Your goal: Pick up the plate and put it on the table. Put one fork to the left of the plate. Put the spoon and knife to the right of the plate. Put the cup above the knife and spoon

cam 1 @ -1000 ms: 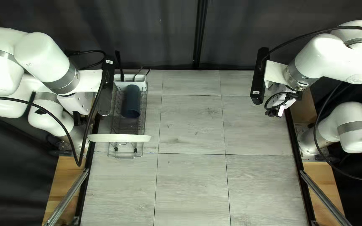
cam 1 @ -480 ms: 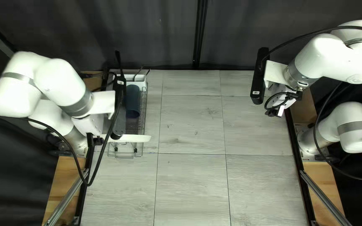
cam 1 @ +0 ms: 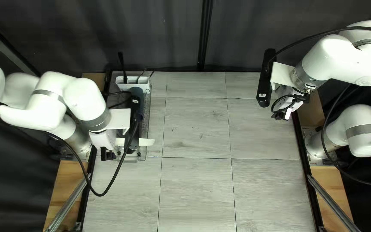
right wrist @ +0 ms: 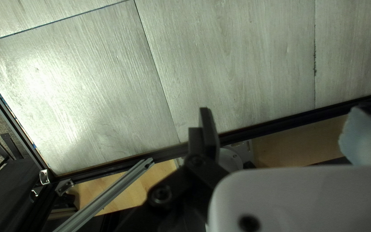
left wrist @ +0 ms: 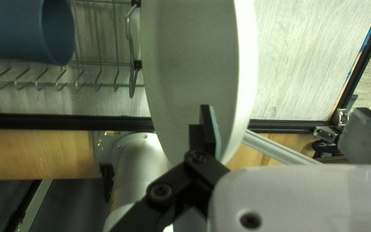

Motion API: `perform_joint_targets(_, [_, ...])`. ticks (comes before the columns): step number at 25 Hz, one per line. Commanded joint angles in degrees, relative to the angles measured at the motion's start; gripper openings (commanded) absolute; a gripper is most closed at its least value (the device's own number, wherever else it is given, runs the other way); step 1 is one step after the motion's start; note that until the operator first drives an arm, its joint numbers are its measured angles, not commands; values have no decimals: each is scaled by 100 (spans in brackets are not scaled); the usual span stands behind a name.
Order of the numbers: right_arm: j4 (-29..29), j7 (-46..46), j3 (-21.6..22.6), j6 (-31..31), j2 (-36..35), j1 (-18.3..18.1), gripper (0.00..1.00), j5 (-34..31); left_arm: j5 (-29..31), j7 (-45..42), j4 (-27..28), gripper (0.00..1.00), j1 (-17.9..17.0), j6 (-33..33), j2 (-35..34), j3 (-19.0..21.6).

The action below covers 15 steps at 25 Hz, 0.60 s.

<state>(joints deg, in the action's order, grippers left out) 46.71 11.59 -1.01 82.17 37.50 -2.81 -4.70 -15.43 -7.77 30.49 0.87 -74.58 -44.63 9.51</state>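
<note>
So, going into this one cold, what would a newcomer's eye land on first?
Probably the big white plate, standing on edge at the near end of the wire rack, with the left arm's open claw at it. Next, likely the blue cup lying in that rack, mouth toward the plate, then the dark handle poking up from the white holder at the far end.

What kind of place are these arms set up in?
Probably a robotics lab or test cell, not a working kitchen: a left arm and right arm flank the table, with a dark curtain behind, despite the dish rack.
</note>
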Motion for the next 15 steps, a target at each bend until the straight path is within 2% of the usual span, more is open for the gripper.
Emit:
perform_joint_targets(1, [0,0,0,0,0,0,100,0,94,-33,263,0,18,-349,-127,-44])
perform_joint_targets(9, [0,0,0,0,0,0,100,0,681,-207,1743,0,238,-1847,-10,-83])
perform_joint_targets(11, [0,0,0,0,0,0,100,0,778,-381,2536,0,274,-2445,204,44])
perform_joint_targets(12, [0,0,0,0,0,0,100,0,791,-432,2754,0,281,-2596,272,89])
perform_joint_targets(13, [0,0,0,0,0,0,100,0,789,-559,3270,0,278,-2901,459,209])
perform_joint_targets(15, [0,0,0,0,0,0,100,0,795,-740,3789,0,278,-3107,745,439])
